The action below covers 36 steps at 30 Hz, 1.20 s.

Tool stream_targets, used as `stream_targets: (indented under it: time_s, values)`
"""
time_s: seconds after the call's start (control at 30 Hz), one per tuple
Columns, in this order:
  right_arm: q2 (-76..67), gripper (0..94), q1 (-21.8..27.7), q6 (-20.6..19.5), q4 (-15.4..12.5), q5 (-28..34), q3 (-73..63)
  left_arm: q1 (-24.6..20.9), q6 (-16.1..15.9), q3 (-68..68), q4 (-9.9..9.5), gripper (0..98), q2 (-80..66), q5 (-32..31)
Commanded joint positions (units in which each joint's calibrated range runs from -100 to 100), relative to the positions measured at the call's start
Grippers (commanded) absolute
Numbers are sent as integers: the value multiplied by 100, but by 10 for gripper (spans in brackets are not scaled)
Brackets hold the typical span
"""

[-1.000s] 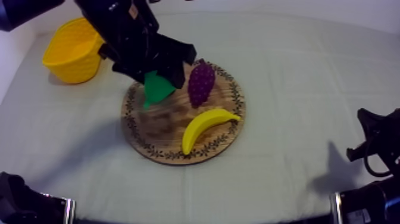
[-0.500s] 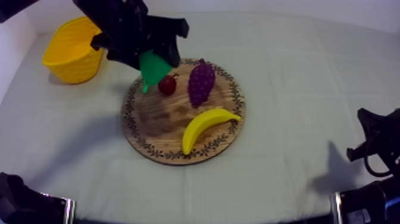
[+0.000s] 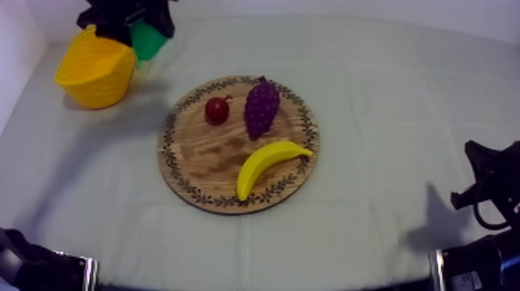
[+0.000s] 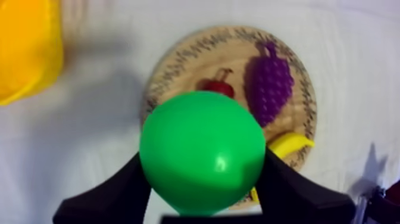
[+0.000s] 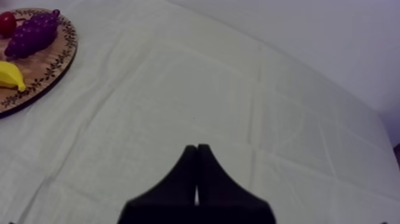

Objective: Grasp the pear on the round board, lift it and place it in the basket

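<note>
Green, bright green: that's the pear (image 3: pixel 148 39), up in the air and clear of the wooden board (image 3: pixel 186 178), clamped in the left gripper (image 4: pixel 202 158). The left wrist camera has it square on, the round body of the fruit wedged between the two black fingers (image 4: pixel 110 193), one pressing on each flank, a firm hold. Under it lie the cloth and part of the board, with the yellow basket (image 3: pixel 93 73) off to one side. Seen from above, the pear hangs right at the basket's rim, on the side facing the board, and it is not inside. Whether it's directly over the opening or just beside it, I can't say from here. The basket stands at the far left corner of the table, well apart from the board.

On the board, three pieces. The small red fruit (image 3: pixel 217 110) sits next to the bunch of grapes (image 3: pixel 261 107), close together near the far rim. The banana (image 3: pixel 271 164) lies curved across the near right part, just short of the grapes.

Over on the other side, the right gripper (image 5: pixel 197 152) is parked low above bare grey-white cloth (image 3: pixel 387 93). Its fingers are pressed together into a narrow wedge with nothing between them, and the board is well off from it.
</note>
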Motion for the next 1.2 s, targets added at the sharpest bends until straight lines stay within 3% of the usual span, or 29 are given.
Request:
stream_targets:
  time_s: [0.0, 0.77, 1.17]
  values:
    - [-3, 4, -1, 1, 1, 2, -2, -260, -93, -123, -14, 504, 37, 11]
    - [-3, 4, -9, 1, 1, 2, -2, -1547, -780, -1344, -177, 493, 795, 25]
    - [-3, 4, -9, 1, 1, 2, -2, -1935, -1018, -2239, -211, 491, 1609, 25]
